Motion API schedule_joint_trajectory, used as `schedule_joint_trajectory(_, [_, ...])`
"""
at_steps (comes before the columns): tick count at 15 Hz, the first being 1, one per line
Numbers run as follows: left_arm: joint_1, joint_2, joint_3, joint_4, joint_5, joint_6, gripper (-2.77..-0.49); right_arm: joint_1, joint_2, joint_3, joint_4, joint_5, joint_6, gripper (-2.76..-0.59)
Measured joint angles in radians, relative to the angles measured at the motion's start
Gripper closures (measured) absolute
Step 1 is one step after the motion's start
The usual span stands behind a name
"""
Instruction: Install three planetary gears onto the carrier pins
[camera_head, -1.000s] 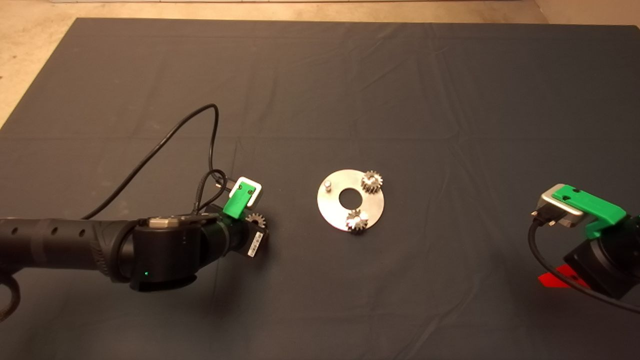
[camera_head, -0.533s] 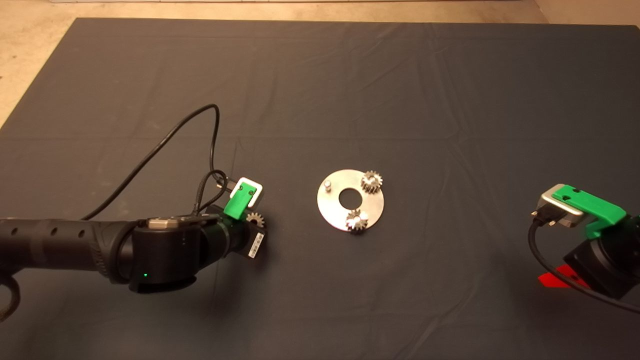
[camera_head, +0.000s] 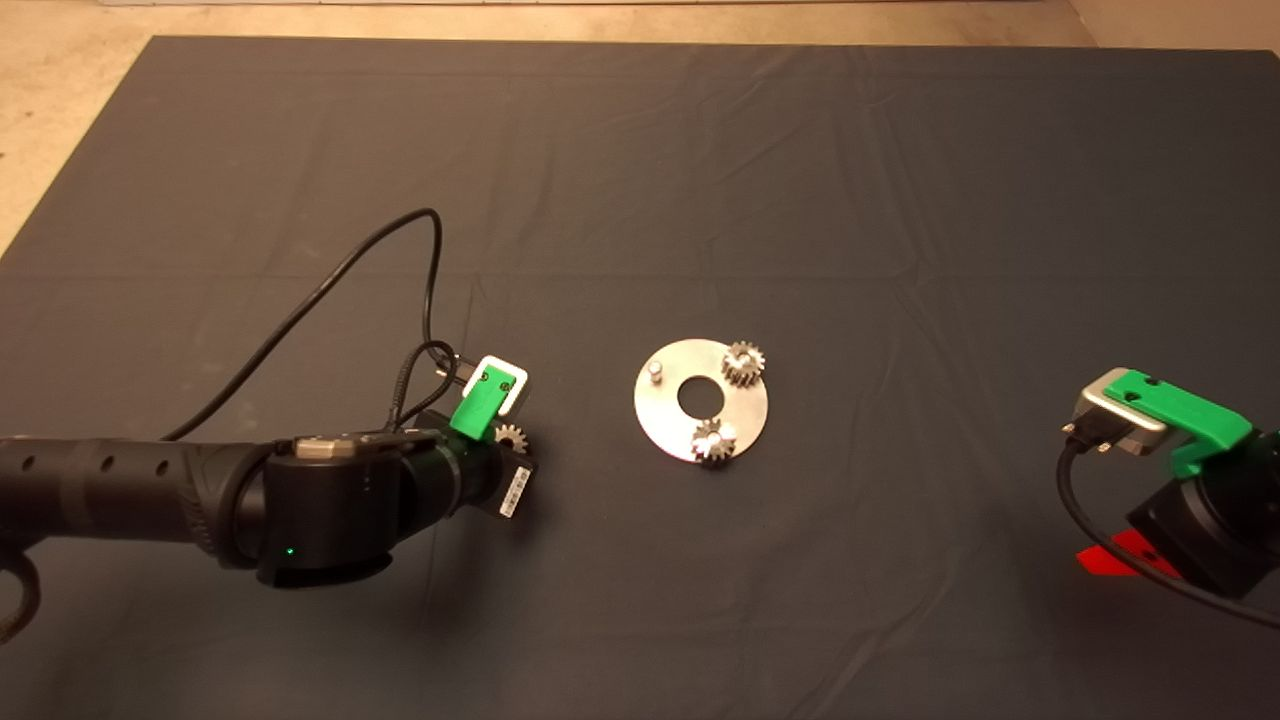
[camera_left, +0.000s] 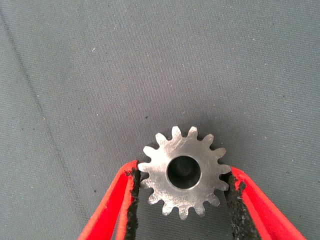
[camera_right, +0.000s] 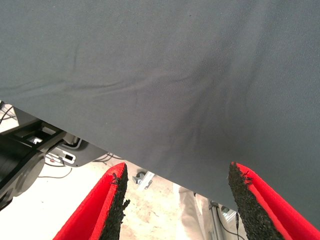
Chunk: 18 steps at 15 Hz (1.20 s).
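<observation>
We are seeing two of the three planetary gears already sitting on the disc (camera_head: 662, 420): one gear (camera_head: 743, 363) at the far-right pin and a second gear (camera_head: 712, 441) at the near pin, both over their carrier pins as far as the head view shows, though we cannot confirm they are fully seated. One bare pin (camera_head: 655, 372) is standing free on the disc's left side, so one install is left. The third gear (camera_left: 184, 171) is lying flat on the mat (camera_head: 640, 180), well to the left of the disc, partly hidden under the left arm in the head view (camera_head: 511, 438). The left gripper (camera_left: 184, 200) is working it: its black pads (camera_left: 132, 192) are bracketing the gear on opposite sides and touching the tooth tips, fingers narrowed to about the gear's width. We are judging this as a pinch just closing on the gear, with the gear looking to be resting on the mat rather than lifted. The right gripper (camera_right: 175, 200) is parked at the mat's near-right edge with fingers partly open, holding nothing, and its wrist view is showing only mat and floor beyond.
</observation>
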Motion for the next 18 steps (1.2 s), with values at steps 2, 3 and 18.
schedule_joint_trajectory(2, [0.000, 0.000, 0.002, 0.000, 0.001, -0.001, -0.98, 0.000, 0.000, 0.000, 0.000, 0.000, 0.000, -1.47])
schedule_joint_trajectory(3, [0.000, 0.000, 0.002, -0.001, 0.001, -0.008, -0.98, 0.000, 0.000, 0.000, 0.000, 0.000, -0.001, -1.47])
schedule_joint_trajectory(18, [-0.133, 0.106, 0.079, -0.120, 0.077, -0.018, -0.81, 0.000, -0.017, 0.000, 0.000, 0.000, -0.015, -1.47])
